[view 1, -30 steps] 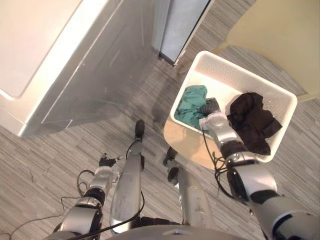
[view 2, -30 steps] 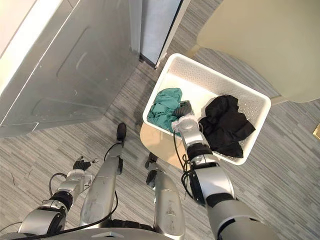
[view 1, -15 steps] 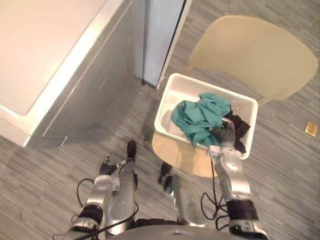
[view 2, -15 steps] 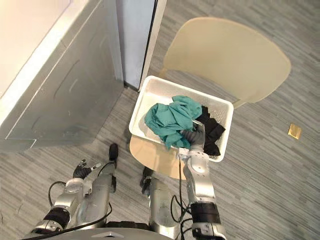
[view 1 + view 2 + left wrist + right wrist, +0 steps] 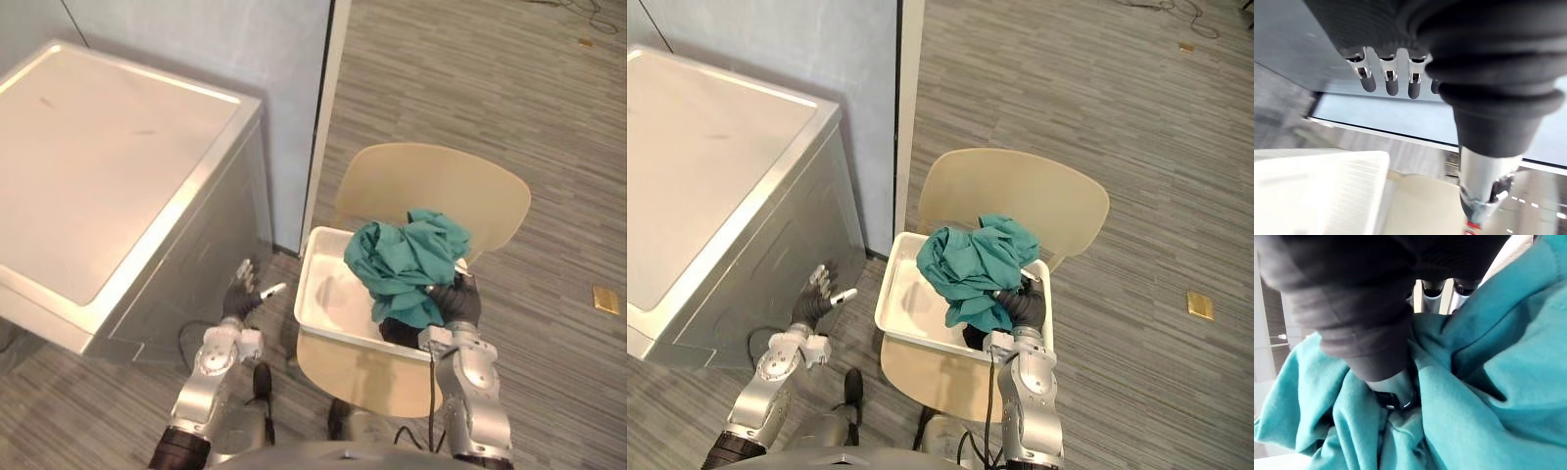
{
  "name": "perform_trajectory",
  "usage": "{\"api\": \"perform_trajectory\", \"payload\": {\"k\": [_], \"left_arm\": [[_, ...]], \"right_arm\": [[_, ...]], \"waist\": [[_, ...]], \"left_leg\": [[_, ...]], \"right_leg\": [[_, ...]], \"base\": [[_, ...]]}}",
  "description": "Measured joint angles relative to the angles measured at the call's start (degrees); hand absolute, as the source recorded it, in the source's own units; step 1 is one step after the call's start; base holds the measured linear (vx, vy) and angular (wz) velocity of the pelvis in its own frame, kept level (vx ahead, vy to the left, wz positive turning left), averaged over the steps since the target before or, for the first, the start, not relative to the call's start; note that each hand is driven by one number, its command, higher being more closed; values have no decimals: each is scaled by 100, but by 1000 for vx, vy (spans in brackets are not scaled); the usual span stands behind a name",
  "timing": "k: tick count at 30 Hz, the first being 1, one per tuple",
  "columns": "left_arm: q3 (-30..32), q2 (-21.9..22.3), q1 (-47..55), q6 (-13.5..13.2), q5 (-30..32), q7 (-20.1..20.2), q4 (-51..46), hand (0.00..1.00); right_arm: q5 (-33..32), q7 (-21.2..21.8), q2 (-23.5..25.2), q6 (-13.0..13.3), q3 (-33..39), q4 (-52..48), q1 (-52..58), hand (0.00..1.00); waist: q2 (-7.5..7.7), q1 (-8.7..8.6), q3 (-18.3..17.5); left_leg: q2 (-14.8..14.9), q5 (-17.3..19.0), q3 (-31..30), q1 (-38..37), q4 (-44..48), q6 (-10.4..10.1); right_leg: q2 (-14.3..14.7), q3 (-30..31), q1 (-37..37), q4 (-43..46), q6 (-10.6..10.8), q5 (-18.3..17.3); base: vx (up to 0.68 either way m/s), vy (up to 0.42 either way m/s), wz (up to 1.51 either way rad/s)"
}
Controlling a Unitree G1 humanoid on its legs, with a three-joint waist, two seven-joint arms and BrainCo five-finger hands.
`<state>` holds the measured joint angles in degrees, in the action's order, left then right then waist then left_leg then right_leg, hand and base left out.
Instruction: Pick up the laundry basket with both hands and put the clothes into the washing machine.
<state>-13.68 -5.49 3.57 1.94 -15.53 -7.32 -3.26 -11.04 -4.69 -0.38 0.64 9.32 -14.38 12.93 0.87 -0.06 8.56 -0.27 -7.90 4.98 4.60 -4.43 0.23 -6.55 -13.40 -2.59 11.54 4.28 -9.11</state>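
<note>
My right hand (image 5: 454, 302) is clenched on the teal garment (image 5: 407, 257) and holds it bunched above the far right corner of the white laundry basket (image 5: 338, 294). In my right wrist view the thumb and the fingers (image 5: 1432, 289) are buried in folds of that cloth, pinching it between them. Below the teal bundle a black garment (image 5: 397, 333) lies in the basket against its near right wall, partly hidden by my hand. The rest of the basket's floor is bare. The basket sits on the seat of a beige chair (image 5: 431, 191), whose curved back rises behind it.

My left hand (image 5: 240, 291) holds nothing. It is raised with the fingers (image 5: 1386, 81) straight and spread, thumb out to the side, in the gap between the basket and the washing machine (image 5: 108, 196), close to the machine's silver-grey side and touching neither. The machine stands to my left, white top facing up, on the grey striped floor (image 5: 549, 147).
</note>
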Motion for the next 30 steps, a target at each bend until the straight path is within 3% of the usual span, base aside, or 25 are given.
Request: {"api": "perform_trajectory", "payload": {"k": [4, 7, 21, 30], "left_arm": [[-106, 5, -284, -177, -200, 2, -590, 0], [-300, -8, -436, -253, -246, 29, -833, 0], [-1345, -114, -568, -248, -282, 389, -732, 0], [-1608, -125, -638, -232, 240, 389, -369, 0]], "right_arm": [[-6, 96, -9, 25, -41, -159, 156, 100], [-53, 146, -17, 28, -193, -318, 160, 100], [-104, 296, -80, 37, -619, -480, 170, 100], [-107, 271, -84, 56, -583, -761, 214, 100]], "waist": [[-188, -87, -387], [-257, -138, -488], [-307, -237, -905], [-336, -280, -1077]], "left_leg": [[13, 94, 190, -177, -1, 10], [44, 120, 318, -245, -1, 13], [95, 150, 597, -335, -4, -11], [87, 138, 593, -365, -39, -26]], "right_leg": [[36, 185, 206, -257, 27, 136], [77, 343, 255, -368, 30, 243], [152, 668, 262, -580, 45, 478], [125, 669, 297, -581, 44, 495]], "base": [[50, 1, -24], [-1, 12, -26], [-26, 14, -12], [0, 0, 0]]}}
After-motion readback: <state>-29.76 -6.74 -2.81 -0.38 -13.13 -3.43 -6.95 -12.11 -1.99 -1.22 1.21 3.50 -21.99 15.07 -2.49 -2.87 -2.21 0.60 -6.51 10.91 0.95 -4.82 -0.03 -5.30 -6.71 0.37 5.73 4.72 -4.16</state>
